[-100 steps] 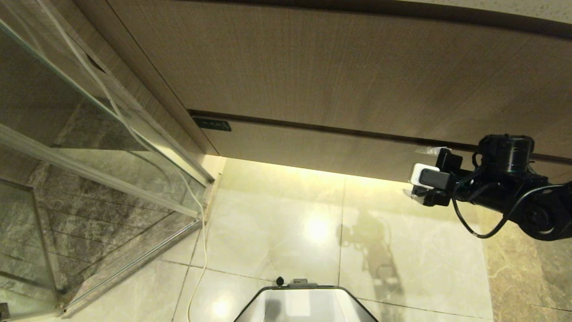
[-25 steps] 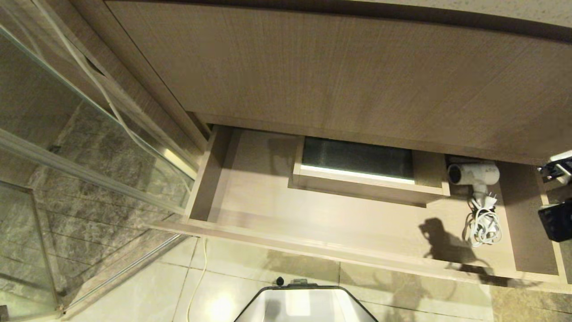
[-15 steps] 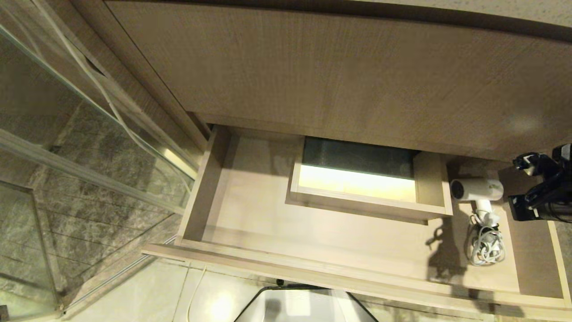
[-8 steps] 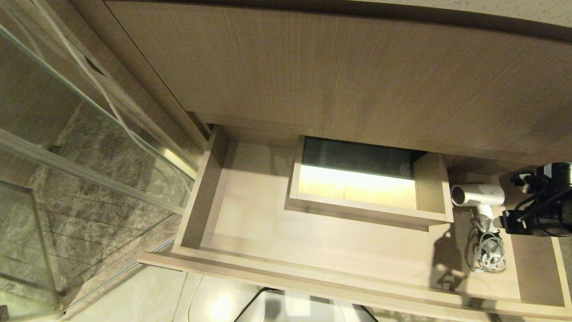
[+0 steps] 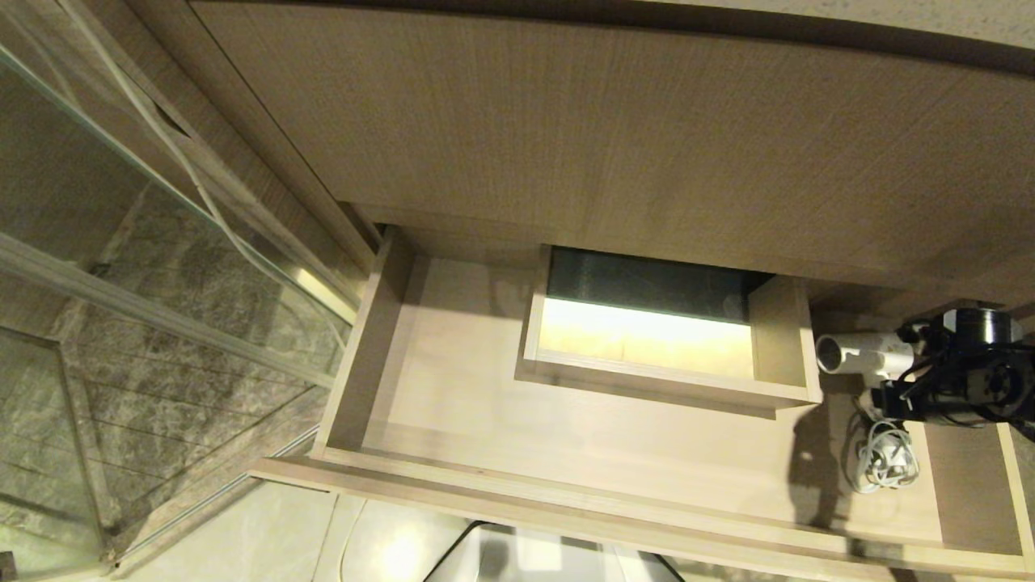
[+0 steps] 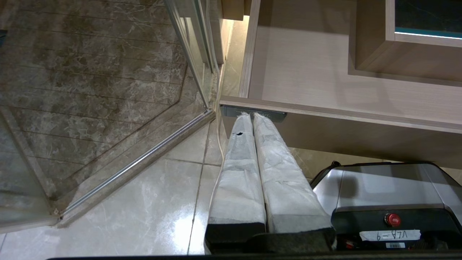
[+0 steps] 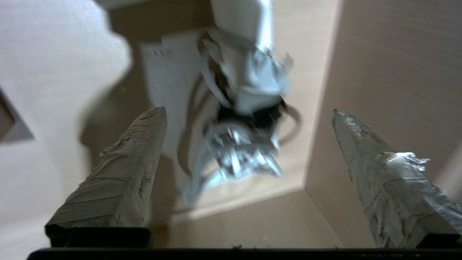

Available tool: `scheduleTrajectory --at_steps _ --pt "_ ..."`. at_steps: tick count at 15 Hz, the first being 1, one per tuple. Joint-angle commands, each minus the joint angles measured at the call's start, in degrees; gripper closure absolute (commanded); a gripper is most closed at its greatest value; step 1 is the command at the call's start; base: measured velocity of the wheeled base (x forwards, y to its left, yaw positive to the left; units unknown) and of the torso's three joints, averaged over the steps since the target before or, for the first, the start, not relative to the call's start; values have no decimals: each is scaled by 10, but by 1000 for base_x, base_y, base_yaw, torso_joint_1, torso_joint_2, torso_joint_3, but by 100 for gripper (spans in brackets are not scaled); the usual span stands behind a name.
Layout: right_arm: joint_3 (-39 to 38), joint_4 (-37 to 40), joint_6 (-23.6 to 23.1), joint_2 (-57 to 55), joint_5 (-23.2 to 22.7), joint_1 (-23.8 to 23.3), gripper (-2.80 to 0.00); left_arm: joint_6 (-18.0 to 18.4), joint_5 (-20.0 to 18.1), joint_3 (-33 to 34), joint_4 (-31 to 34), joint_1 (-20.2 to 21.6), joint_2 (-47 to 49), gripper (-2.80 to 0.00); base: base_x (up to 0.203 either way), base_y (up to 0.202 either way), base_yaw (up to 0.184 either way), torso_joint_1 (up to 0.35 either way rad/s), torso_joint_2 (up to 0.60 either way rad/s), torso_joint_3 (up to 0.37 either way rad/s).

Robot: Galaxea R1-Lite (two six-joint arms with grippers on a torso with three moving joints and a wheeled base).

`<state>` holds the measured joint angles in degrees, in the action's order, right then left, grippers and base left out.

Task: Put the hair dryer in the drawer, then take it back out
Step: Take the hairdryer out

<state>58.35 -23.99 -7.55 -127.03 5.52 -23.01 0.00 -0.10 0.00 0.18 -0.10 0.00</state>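
The drawer (image 5: 566,505) stands pulled out below the tall wood-grain panel. Inside, at its right end, lies the white hair dryer (image 5: 861,354), barrel pointing left, with its bundled cord (image 5: 887,462) nearer the front. My right gripper (image 5: 889,402) hangs over the dryer's handle, partly hiding it. In the right wrist view that gripper (image 7: 247,110) is open, with the handle (image 7: 249,72) and cord (image 7: 238,151) blurred between its taped fingers (image 7: 122,180), not touched. My left gripper (image 6: 252,115) is shut and empty, parked low before the drawer front (image 6: 361,133).
A box-shaped cut-out (image 5: 655,339) sits in the drawer's middle. The tall panel (image 5: 606,137) rises behind. A glass shower door (image 5: 162,267) stands at the left. My own base (image 6: 389,191) lies under the drawer's front edge.
The drawer, shut at first, has come out fully. My right arm has swung right and down over the hair dryer's handle. The dryer itself has only shifted with the drawer.
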Motion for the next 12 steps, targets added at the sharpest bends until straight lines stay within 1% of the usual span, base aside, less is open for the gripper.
scheduleTrajectory --at_steps 1,2,3,6,9,12 --pt "25 -9 -1 -52 -35 -8 -280 0 0 0 0 0 0 0 0 0 0 0 0 0" --pt "34 -6 -4 -62 -54 -15 -280 0 0 1 0 0 0 0 0 0 0 0 0 0" --pt "42 -5 -6 -71 -62 -20 -280 0 0 0 0 0 0 0 0 0 0 0 0 0" --pt "68 -4 -6 -94 -70 -28 -280 0 0 0 0 0 0 0 0 0 0 0 0 0" --pt "85 -5 -9 -106 -89 -37 -280 0 0 1 0 0 0 0 0 0 0 0 0 0" --pt "89 -9 -12 -115 -90 -42 -280 0 0 1 0 0 0 0 0 0 0 0 0 0"
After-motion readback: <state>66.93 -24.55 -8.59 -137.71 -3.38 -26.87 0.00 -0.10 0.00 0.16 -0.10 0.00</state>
